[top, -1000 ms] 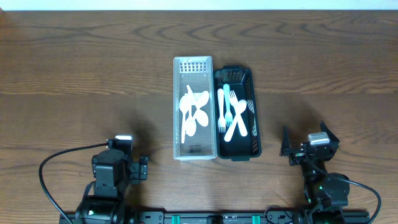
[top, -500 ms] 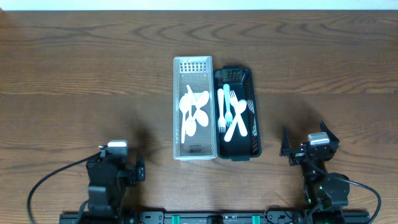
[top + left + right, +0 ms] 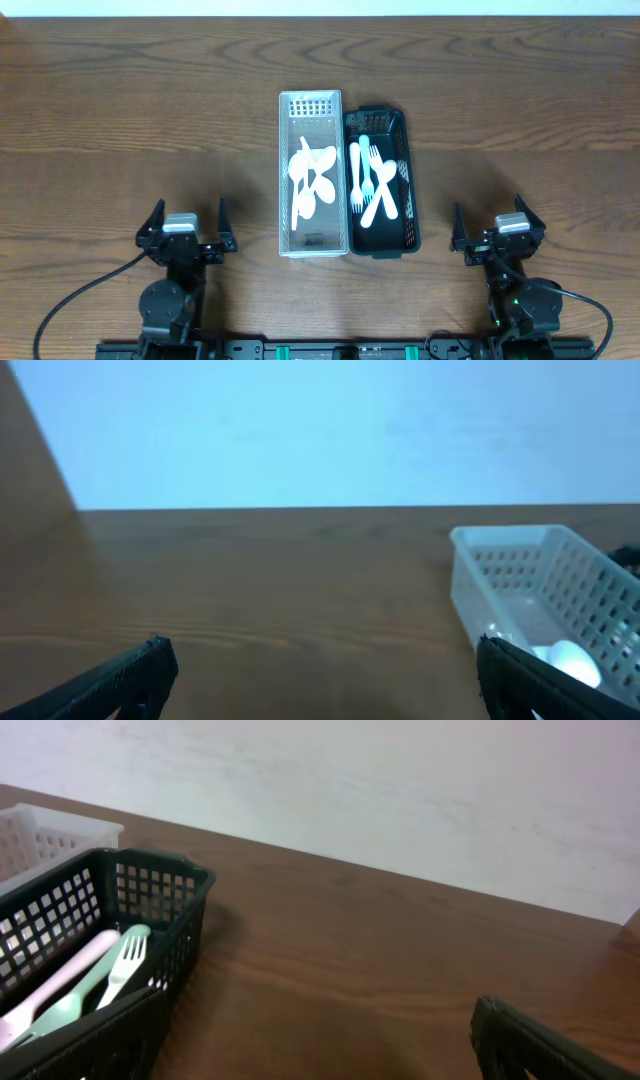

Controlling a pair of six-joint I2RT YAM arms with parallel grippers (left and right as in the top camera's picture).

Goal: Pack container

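Note:
A white slotted basket (image 3: 310, 105) holds several white spoons (image 3: 312, 178) at the table's middle. Touching its right side, a black basket (image 3: 398, 125) holds several pale forks (image 3: 372, 180). My left gripper (image 3: 187, 222) is open and empty near the front edge, left of the white basket, which shows at the right of the left wrist view (image 3: 545, 585). My right gripper (image 3: 492, 225) is open and empty near the front edge, right of the black basket, which shows at the left of the right wrist view (image 3: 150, 880).
The wooden table (image 3: 120, 120) stretches bare on both sides of the baskets. A pale wall stands beyond its far edge.
My left arm has swung back and risen upright at the front edge, its gripper now open and pointing forward. The right arm and the baskets have not moved.

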